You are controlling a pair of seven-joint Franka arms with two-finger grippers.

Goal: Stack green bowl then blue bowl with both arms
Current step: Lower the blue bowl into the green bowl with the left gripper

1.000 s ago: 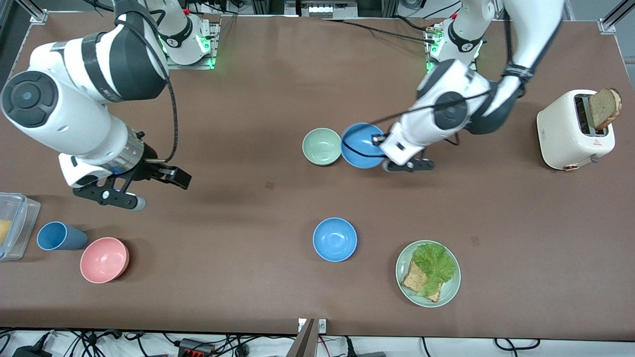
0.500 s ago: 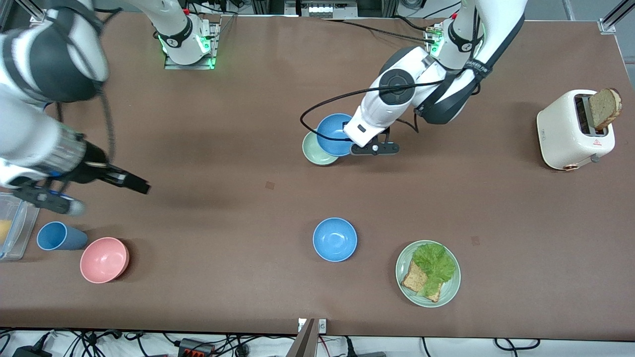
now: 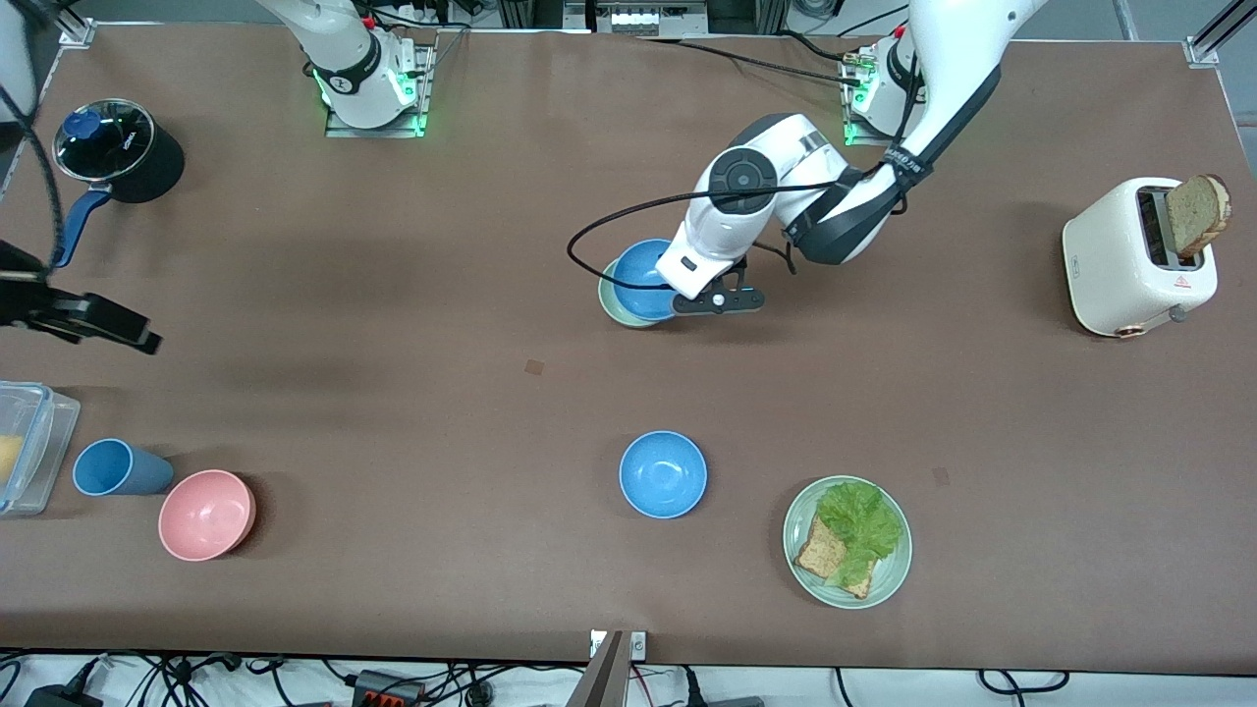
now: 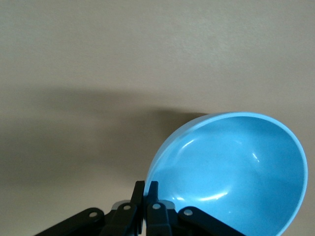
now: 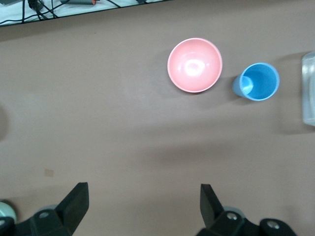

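Observation:
My left gripper (image 3: 680,295) is shut on the rim of a sky-blue bowl (image 3: 640,275). It holds the bowl over the pale green bowl (image 3: 610,303), which shows only as a crescent under it. I cannot tell whether the two touch. In the left wrist view the fingers (image 4: 139,194) pinch the blue bowl's (image 4: 236,167) rim, and the green bowl is hidden. A second blue bowl (image 3: 663,474) sits nearer the front camera. My right gripper (image 5: 142,201) is open and empty, up over bare table at the right arm's end.
A plate (image 3: 889,574) with lettuce and bread lies beside the second blue bowl. A toaster (image 3: 1129,260) with bread stands at the left arm's end. A pink bowl (image 3: 206,514), blue cup (image 3: 116,467), clear container (image 3: 29,442) and black pot (image 3: 118,152) are at the right arm's end.
My left gripper has carried the blue bowl from beside the green bowl to over it. My right arm has pulled back toward its end of the table, uncovering the black pot.

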